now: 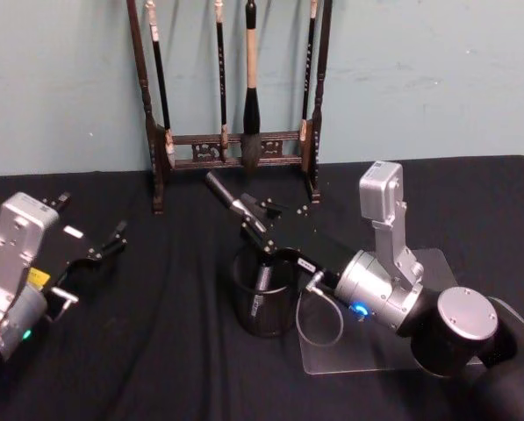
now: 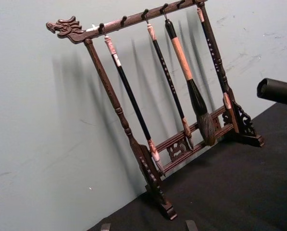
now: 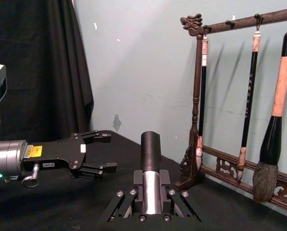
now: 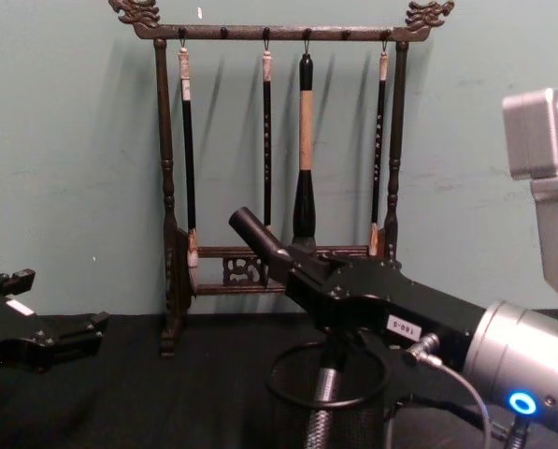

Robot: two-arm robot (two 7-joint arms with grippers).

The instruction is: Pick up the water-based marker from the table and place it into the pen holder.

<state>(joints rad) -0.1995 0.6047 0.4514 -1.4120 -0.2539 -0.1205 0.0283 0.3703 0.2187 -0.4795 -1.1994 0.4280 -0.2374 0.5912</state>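
Biggest thing first: the black-cloth worktop, with the pen holder sitting about mid-worktop, and I'll place everything off that. Behind the holder stands the wooden brush rack. Your right tool is just above the holder's rim, reaching in from the holder's right, and it's clamped on the water-based marker. Your left tool sits well off to the holder's left, fingers spread, carrying nothing.

The marker is over the holder, not in it yet. One pen already stands inside the mesh.

Handling-wise, I'd guess it's a light, stiff stick with a smooth barrel, so it could slide in the grip if you loosen early. You've got it pinched around the middle of the silver barrel, which looks like a fine spot.

Its long axis is tilted, dark cap end up and pointing away from the holder toward the rack, and I can't see the lower end behind the tool. You'd probably want it more upright before letting go.
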